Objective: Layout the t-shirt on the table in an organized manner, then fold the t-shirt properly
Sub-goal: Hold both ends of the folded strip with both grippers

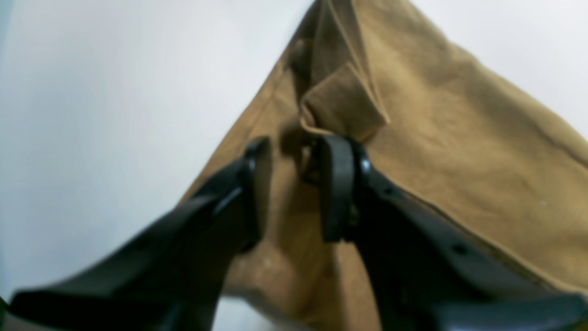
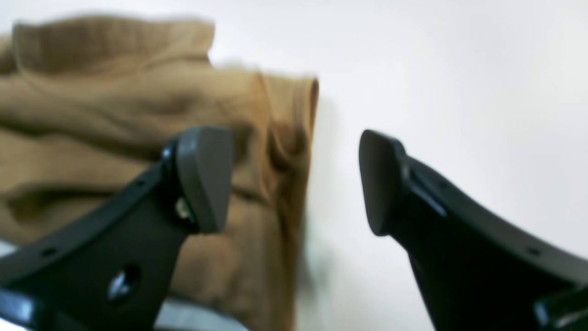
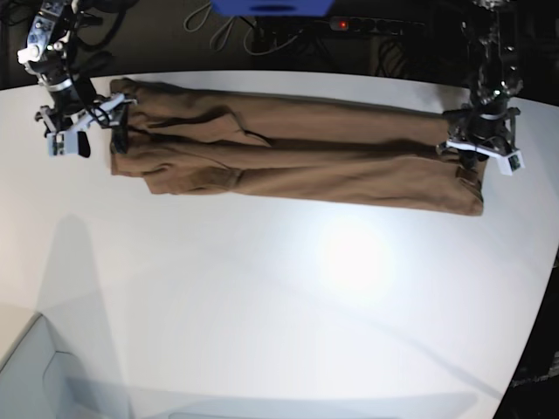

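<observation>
The tan-brown t-shirt lies as a long, narrow, creased band across the far part of the white table. My right gripper is at the band's left end in the base view. It is wide open and empty, with the shirt's bunched edge lying below, beside its left finger. My left gripper hovers over the band's right end. Its jaws stand apart over the cloth, and a small raised fold sits just past the fingertips.
Black cables, a blue object and a power strip with a red light lie beyond the table's far edge. The table's edge curves away at the right. A grey surface shows at the lower left corner.
</observation>
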You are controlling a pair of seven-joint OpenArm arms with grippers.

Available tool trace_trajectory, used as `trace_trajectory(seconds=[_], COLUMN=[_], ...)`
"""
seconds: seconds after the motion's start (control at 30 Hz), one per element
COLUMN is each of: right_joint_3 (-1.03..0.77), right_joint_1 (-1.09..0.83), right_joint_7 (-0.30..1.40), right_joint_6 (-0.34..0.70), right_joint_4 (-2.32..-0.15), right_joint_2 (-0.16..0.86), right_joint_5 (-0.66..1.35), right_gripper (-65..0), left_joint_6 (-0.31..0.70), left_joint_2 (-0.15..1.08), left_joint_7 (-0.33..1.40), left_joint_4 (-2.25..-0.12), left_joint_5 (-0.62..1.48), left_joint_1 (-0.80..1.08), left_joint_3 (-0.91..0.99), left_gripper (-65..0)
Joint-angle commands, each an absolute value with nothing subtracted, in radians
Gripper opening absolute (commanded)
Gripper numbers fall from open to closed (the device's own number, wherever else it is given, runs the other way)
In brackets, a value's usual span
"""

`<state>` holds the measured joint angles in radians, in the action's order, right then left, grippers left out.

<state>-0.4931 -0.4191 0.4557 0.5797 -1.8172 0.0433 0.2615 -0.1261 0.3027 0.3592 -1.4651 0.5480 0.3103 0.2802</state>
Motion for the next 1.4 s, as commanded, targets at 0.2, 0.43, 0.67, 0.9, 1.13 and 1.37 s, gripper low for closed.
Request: trace_trajectory(seconds=[0.2, 0.43, 0.67, 0.9, 1.13, 1.37], right_joint_3=[-0.467, -0.427, -0.426, -0.426, -0.426, -0.426], right_joint_1=[-0.352, -0.32, -0.374, -0.374, -0.372, -0.36], right_joint_7=[0.437, 0.43, 0.42, 0.361, 0.361, 0.363], right_joint_6=[0.588, 0.588, 0.59, 0.59, 0.59, 0.59], right_joint_4=[-1.865, -1.698, -1.603, -1.517, -1.509, -1.509], right_joint_2=[-0.001, 0.007, 0.024, 0.039, 0.041, 0.039], right_joint_5=[0.277, 0.277, 0.277, 0.277, 0.277, 0.277], right_gripper=[-21.5, -21.6, -21.7, -21.7, -21.7, -21.7], left_joint_6=[-0.124, -0.125, -0.13, -0.125, -0.124, -0.124], left_joint_2=[0.314, 0.312, 0.314, 0.294, 0.292, 0.292], left_joint_7=[0.367, 0.367, 0.367, 0.375, 0.377, 0.372], left_joint_4=[-1.475, -1.475, -1.475, -1.481, -1.549, -1.561], left_joint_5=[0.547, 0.553, 0.553, 0.555, 0.555, 0.555], left_joint_1=[0.331, 0.331, 0.332, 0.332, 0.332, 0.351], left_joint_3=[0.285, 0.285, 0.286, 0.378, 0.4, 0.404], left_gripper=[-46.5, -46.5, -46.5, -46.4, -31.8, -12.6])
